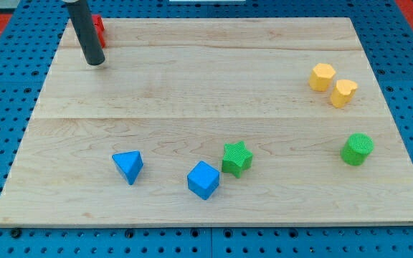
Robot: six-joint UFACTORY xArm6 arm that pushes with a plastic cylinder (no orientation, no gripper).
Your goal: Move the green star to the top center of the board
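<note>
The green star point(236, 158) lies on the wooden board point(206, 93) near the view's bottom, a little right of centre. A blue cube point(203, 180) sits close to its lower left, apart by a small gap. My tip point(95, 61) is at the view's top left, far from the green star. A red block point(99, 29) is partly hidden just behind the rod.
A blue triangular block point(128, 166) lies at the bottom left of centre. A yellow hexagon point(322, 77) and a yellow heart point(343, 92) sit at the upper right. A green cylinder point(356, 149) is at the right. Blue pegboard surrounds the board.
</note>
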